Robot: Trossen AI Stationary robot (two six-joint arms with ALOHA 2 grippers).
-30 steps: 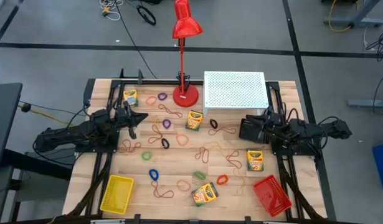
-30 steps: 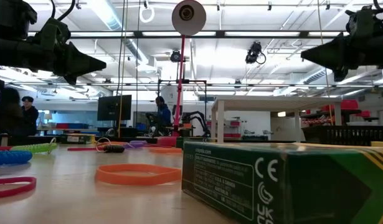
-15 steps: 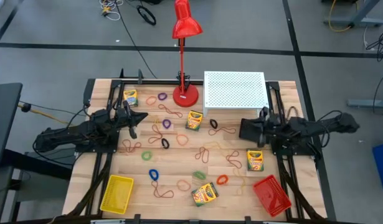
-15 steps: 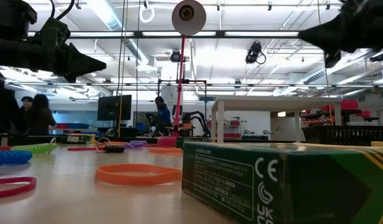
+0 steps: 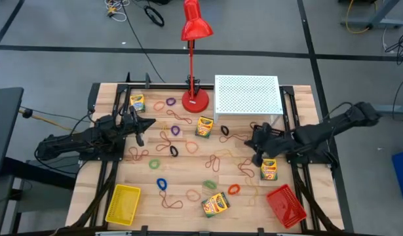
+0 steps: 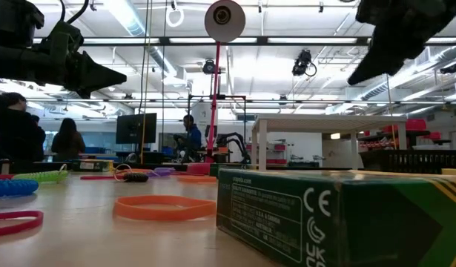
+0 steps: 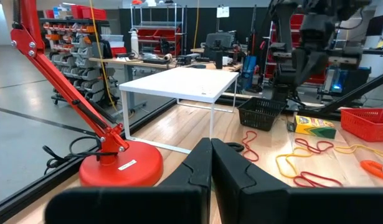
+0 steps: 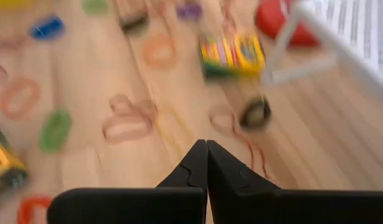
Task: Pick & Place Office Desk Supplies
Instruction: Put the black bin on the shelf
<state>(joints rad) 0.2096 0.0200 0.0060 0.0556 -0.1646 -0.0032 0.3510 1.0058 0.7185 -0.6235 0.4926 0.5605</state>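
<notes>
wooden table [image 5: 188,172] edges occupied; right tool [image 5: 256,140] closed mid-table.

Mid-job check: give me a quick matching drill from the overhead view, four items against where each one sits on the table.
Items:
1. yellow basket
2. red basket
3. desk lamp
4. white perforated stand

Places:
A. near corner on the right arm's side
B. far edge, right of the lamp
C. near corner on the left arm's side
D. far edge, near the middle

Pairs: 1-C, 2-A, 3-D, 4-B
</notes>
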